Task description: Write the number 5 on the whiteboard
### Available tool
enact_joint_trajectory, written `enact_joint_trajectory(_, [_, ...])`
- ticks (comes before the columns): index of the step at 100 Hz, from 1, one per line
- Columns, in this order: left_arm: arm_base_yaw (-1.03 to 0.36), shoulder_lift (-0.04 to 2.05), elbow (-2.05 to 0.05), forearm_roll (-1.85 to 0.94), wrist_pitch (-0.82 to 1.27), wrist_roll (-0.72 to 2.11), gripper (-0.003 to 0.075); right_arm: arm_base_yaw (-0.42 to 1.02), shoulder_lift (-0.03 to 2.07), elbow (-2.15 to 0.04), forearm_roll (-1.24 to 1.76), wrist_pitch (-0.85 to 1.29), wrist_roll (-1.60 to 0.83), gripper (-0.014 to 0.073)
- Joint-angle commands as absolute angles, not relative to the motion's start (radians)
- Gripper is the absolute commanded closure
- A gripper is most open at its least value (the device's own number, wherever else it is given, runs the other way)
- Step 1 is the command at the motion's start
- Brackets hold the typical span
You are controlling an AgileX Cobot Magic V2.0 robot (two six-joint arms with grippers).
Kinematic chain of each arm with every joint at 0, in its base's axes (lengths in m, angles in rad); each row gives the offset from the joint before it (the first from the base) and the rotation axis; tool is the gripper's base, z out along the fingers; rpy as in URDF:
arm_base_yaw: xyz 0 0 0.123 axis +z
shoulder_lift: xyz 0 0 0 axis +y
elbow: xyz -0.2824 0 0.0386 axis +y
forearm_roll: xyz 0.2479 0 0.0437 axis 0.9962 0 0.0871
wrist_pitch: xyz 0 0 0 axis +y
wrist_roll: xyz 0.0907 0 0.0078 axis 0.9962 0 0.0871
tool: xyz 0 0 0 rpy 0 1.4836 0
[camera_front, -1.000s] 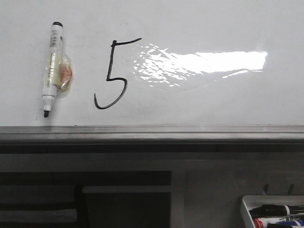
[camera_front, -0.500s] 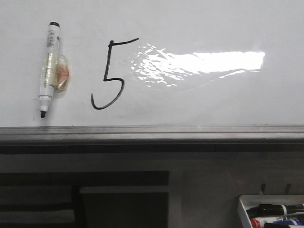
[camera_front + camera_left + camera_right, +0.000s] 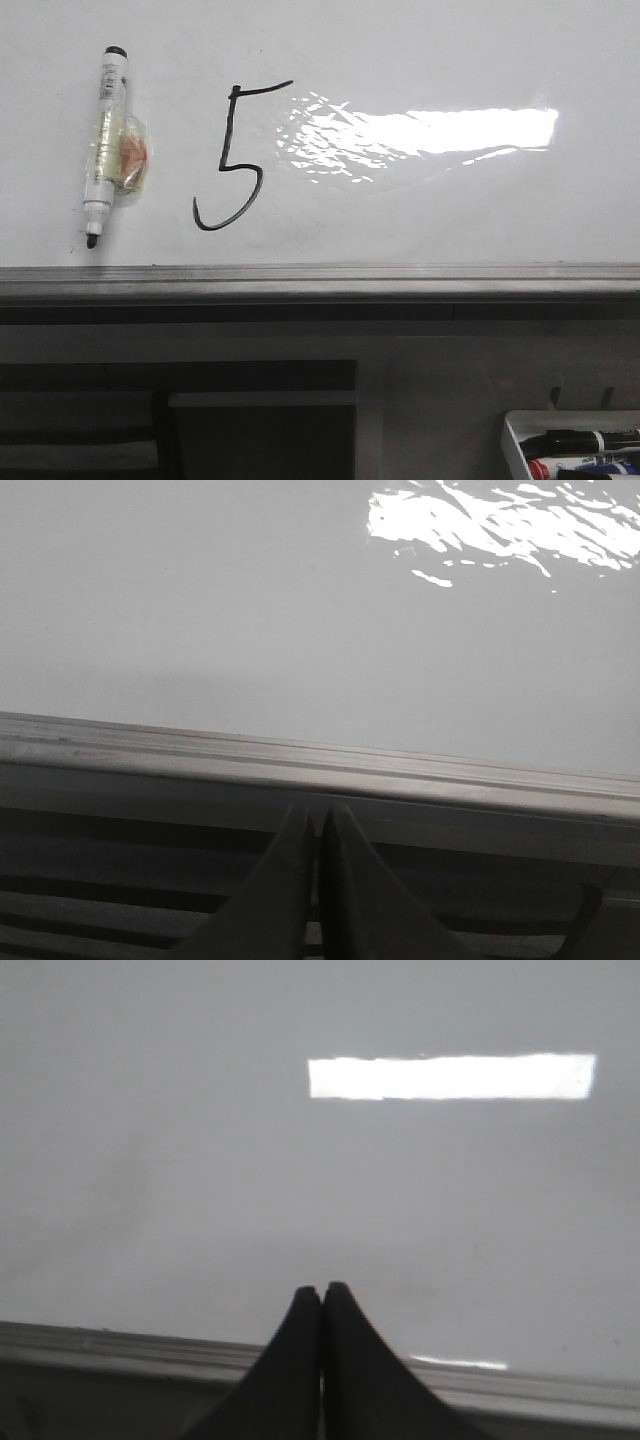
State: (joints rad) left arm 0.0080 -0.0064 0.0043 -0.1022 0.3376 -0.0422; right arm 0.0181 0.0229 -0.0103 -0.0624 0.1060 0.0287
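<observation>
Nearest the robot, in the front view, a small white plastic tray of marker pens (image 3: 512, 432) sits low at the right, below and well apart from the writing surface, with black, red and blue pens lying in it. In the wrist views the left gripper (image 3: 318, 820) has its dark tapered jaws pressed together on nothing, pointing at the grey metal edge rail (image 3: 320, 770), and the right gripper (image 3: 322, 1295) likewise has its jaws together and empty, hanging just over the near margin of the large glossy white whiteboard (image 3: 420, 215). Beyond the rail, on the left part of the board, lies the thin black hand-drawn number 5 (image 3: 234, 165): a slanted top bar, a straight stem, then a rounded belly ending in a hooked tail that curls up at the left; its lines look unbroken and readable, though lean and a little tilted. Just left of it, apart from the digit, a white-barrelled black-tipped marker pen (image 3: 101, 140) rests on the board, tip toward the rail, with a clear crumpled wrap around its middle. To the right of the digit spreads a bright rippled light patch (image 3: 420, 135). I judge the writing step complete; the task appears to be at its close, and the next move calls for little more than keeping both arms clear of the fresh ink.
</observation>
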Motion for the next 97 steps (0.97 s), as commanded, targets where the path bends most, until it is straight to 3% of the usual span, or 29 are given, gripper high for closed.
enact_joint_trajectory(1, [0.008,-0.034,0.022,-0.114,0.289,-0.043,0.0741,-0.011,-0.019,0.020,-0.059,0.046,0.021,0.0655])
enact_joint_trajectory(33, [0.008,-0.034,0.022,-0.114,0.287,-0.043,0.0741,-0.030,-0.029,0.039,-0.066,0.324,0.027,0.0655])
enact_joint_trajectory(97, [0.008,-0.034,0.022,-0.114,0.287,-0.043,0.0741,-0.030,-0.029,0.039,-0.066,0.318,0.027,0.0655])
